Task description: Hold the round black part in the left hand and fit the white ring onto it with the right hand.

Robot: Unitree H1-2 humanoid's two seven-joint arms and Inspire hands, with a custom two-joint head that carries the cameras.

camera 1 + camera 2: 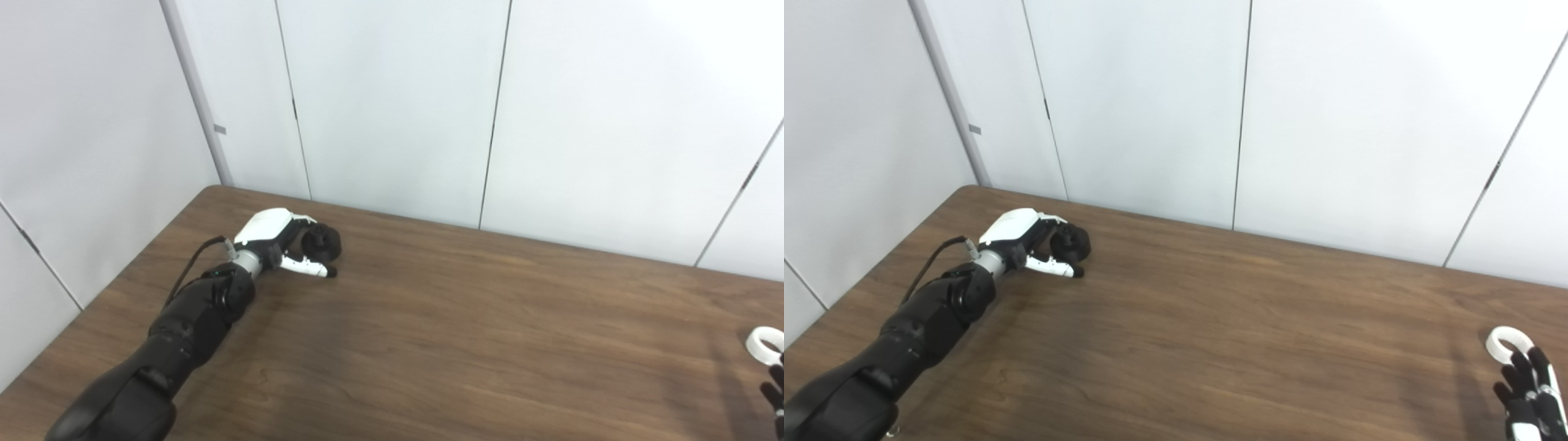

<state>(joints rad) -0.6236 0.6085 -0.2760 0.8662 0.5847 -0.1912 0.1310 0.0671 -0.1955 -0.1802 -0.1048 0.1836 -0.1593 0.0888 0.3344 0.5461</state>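
Right hand [1532,392], fingers spread, touches white ring [1504,343]; left hand [275,236] seemingly cups black part [321,242].

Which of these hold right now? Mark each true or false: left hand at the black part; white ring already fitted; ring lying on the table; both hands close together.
1. The left hand is at the round black part, fingers curled around it. True.
2. The white ring is fitted on the black part. False: it is far off, at the table's right side.
3. The ring lies on the table. True.
4. The right hand is close to the left hand. False: they are at opposite sides.
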